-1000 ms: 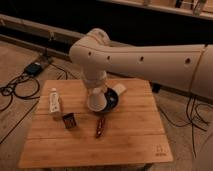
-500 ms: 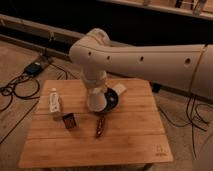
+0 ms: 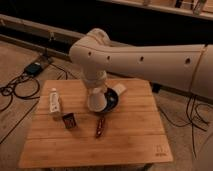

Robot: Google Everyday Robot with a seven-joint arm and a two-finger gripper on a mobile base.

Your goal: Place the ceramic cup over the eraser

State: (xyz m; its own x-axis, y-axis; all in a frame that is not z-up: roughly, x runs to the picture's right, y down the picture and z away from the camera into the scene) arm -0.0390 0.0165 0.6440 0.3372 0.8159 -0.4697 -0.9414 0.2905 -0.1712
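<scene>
The white ceramic cup [image 3: 96, 101] hangs right under my arm's wrist, in front of the black bowl [image 3: 113, 99], wide end down. My gripper [image 3: 96, 90] is shut on the cup's upper end and is mostly hidden by the wrist. The eraser [image 3: 70, 120], a small dark block with reddish marks, lies on the wooden table [image 3: 130, 135], to the lower left of the cup and apart from it.
A clear bottle with a white label stands at the table's left. A slim red-and-dark stick [image 3: 100, 126] lies in front of the cup. A small white object [image 3: 120, 89] sits at the bowl's far rim. Cables [image 3: 20, 85] lie on the floor at the left.
</scene>
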